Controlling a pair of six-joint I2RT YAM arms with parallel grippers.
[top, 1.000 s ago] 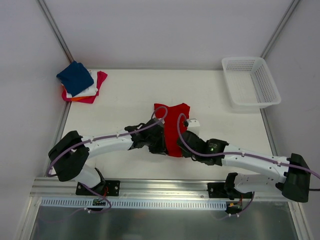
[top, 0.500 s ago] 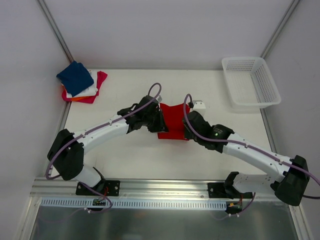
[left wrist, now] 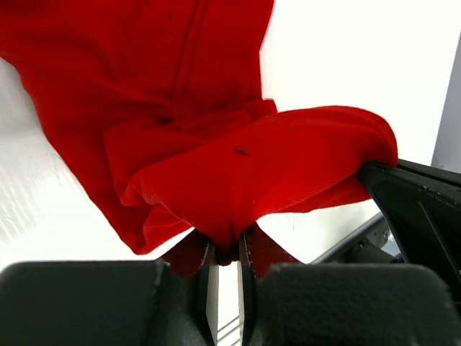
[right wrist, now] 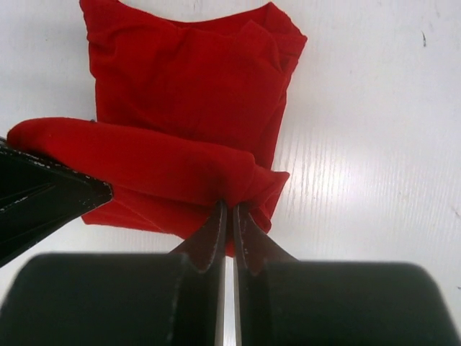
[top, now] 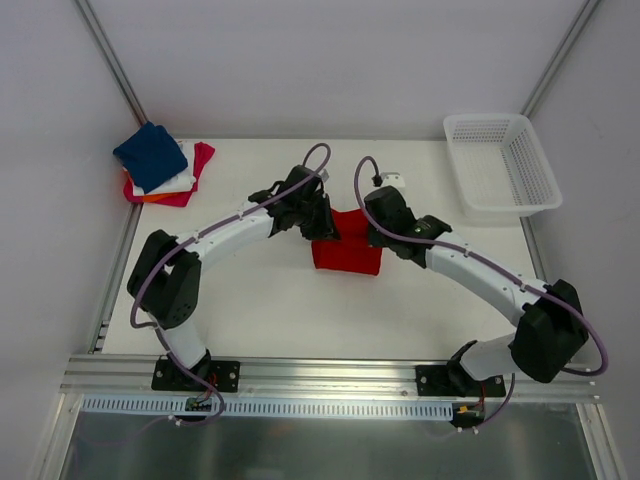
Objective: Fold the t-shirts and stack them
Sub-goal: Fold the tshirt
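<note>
Top external view: both arms meet over the bright red soft cloth t-shirt [top: 347, 258], mid white table [top: 250, 300]. Left pincer [left wrist: 227, 249] and right pincer [right wrist: 230, 220] are each clamped on a lifted edge. Pinches look thin, so if one slips or the arms travel unevenly, I'd guess the fold lands crooked.

White matte desk [top: 250, 310], faint grain lines visible in the wrist views. Plain white panels on 3 sides: back wall [top: 330, 60], left wall [top: 45, 200], right wall [top: 605, 140]. 2 grey metal posts, left post [top: 110, 60] and right post [top: 560, 60], run along the panel seams. Aluminium rail [top: 320, 372] across the desk's near edge, white slotted cable duct [top: 300, 407] just below it, then a glossy grey sheet [top: 300, 450]. Light even and diffuse, soft shadows only.
</note>
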